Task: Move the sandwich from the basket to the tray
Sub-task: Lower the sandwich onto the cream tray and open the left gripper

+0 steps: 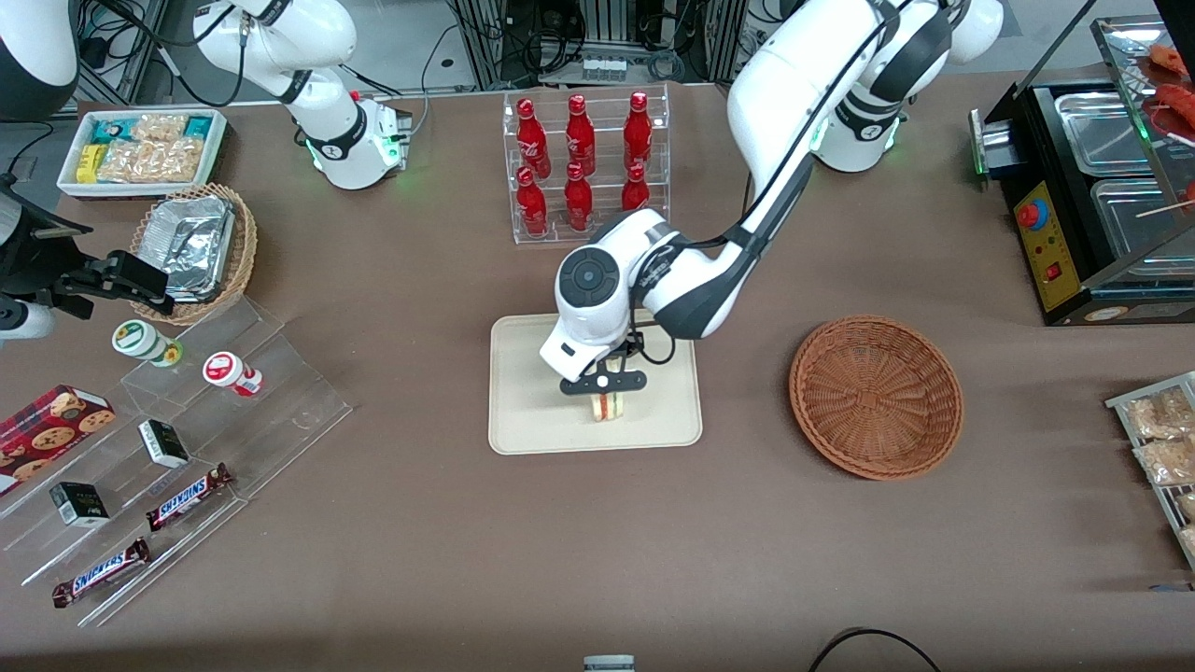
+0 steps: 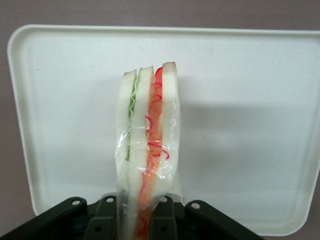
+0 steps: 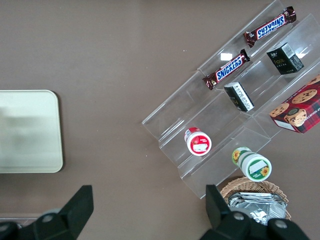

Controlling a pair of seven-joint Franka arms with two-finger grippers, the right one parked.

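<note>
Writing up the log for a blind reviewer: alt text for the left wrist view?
A sandwich stands on edge, clamped in the end effector, over a cream tray. Green and red filling shows between the bread slices. Brown table shows around the tray's rim.

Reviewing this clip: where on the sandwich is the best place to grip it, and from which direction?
Across its two flat bread faces, from above, as the claw does now over the tray. The sandwich stands on edge, a thin wedge with filling layers along the edge, so the fingers press bread, not filling.
</note>
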